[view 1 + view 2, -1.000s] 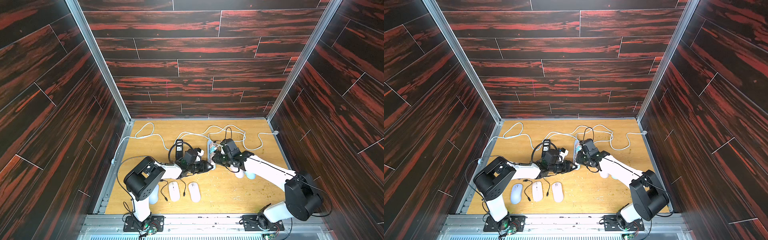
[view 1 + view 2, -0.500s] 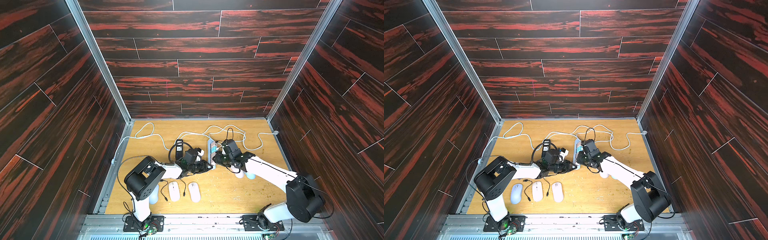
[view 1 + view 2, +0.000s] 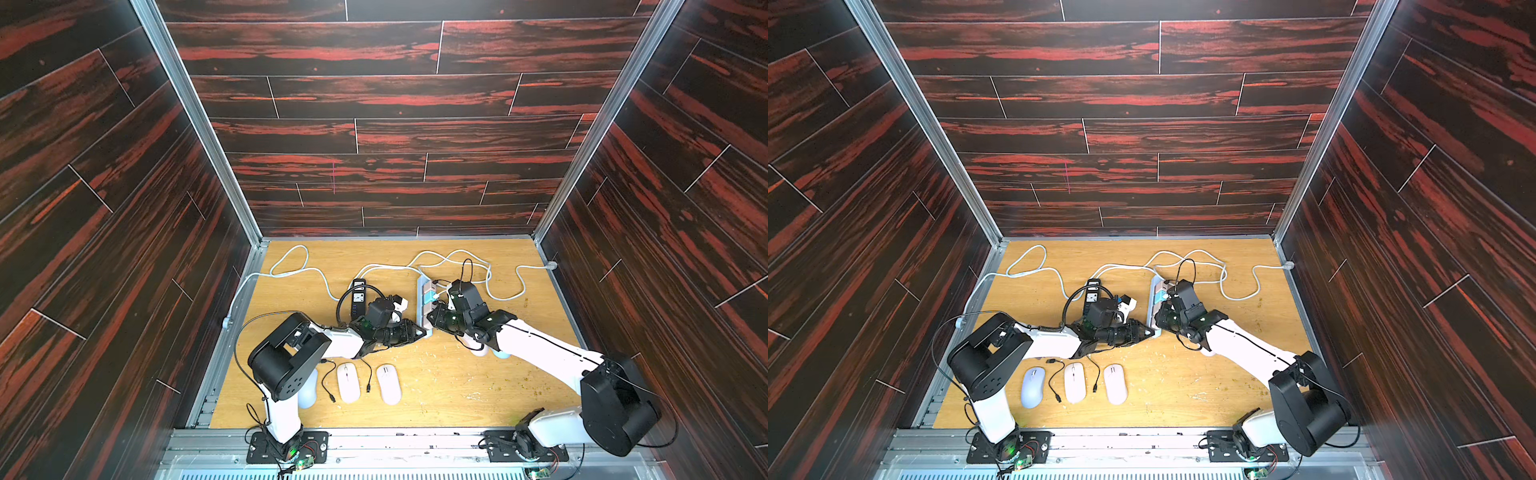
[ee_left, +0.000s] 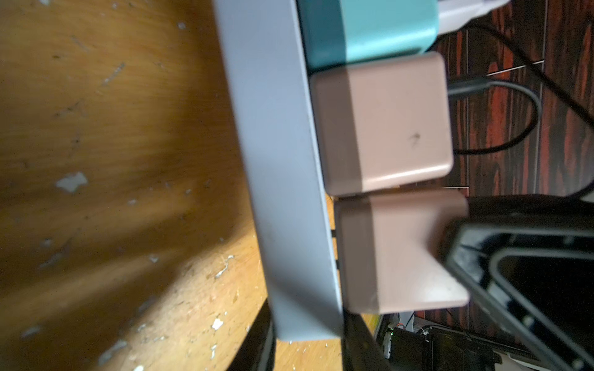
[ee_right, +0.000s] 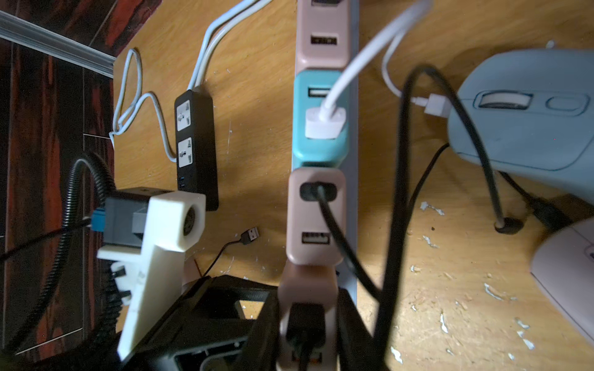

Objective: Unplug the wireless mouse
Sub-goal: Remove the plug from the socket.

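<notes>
A grey power strip (image 3: 420, 299) (image 4: 279, 160) lies mid-table and carries pink and teal USB adapters. My left gripper (image 4: 305, 337) (image 3: 426, 330) is shut on the strip's near end. My right gripper (image 5: 307, 331) (image 3: 432, 318) is shut on the nearest pink adapter (image 5: 305, 289) (image 4: 401, 257), which has a black plug (image 5: 305, 318) in it. In the right wrist view a blue mouse (image 5: 527, 109) takes a white cable from the teal adapter (image 5: 319, 112). Beside it, a pink mouse (image 5: 572, 282) takes a black cable. In both top views my right arm mostly hides these two mice.
Three more mice (image 3: 1032, 386) (image 3: 1074, 382) (image 3: 1115, 384) lie at the front with loose black cables between them. A black power strip (image 3: 358, 297) sits left of the grey one. White cords loop across the back of the table (image 3: 457, 399).
My left gripper's jaws have closed onto the near end of the grey strip. Both arms have stayed almost in place, and the right gripper's hold is the same.
</notes>
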Motion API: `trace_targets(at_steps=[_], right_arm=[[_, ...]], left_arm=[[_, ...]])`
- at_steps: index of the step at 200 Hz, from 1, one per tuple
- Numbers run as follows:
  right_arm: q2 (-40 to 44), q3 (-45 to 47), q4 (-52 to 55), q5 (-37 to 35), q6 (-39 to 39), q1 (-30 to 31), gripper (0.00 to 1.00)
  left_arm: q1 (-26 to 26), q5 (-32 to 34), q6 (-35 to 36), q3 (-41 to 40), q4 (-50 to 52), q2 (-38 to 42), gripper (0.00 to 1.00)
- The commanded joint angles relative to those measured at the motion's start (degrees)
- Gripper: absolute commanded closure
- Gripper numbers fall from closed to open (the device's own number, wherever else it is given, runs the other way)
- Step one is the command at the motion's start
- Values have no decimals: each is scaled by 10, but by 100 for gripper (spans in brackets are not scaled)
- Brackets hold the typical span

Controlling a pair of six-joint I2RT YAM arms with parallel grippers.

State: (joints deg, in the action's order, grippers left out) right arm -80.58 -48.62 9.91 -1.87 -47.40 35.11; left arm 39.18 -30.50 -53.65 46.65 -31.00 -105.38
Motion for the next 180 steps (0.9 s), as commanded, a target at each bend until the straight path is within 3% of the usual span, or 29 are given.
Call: trace_targets(at_steps=[1,20,56,103,151,180], right_arm=[[36,2,24,-34,15,2,100],[45,7,29,-43,16,2,100],[62,34,-51,44,17,0,100],[64,-9,69,-86,32,6,100],[94,39,-35,48,13,-19,100],[95,32,-15,18,14,-20,100]], left_arm=[[-30,48,-8,-6,-14,15,100],[-32,50,-9,-7,-13,15,100],[-34,56,-6,-6,-4,14,100],[-35,63,-8,-10,-2,12,100],[-39,68,-5,-13,6,11,100],[-40,69,-8,-14,4,10,100]])
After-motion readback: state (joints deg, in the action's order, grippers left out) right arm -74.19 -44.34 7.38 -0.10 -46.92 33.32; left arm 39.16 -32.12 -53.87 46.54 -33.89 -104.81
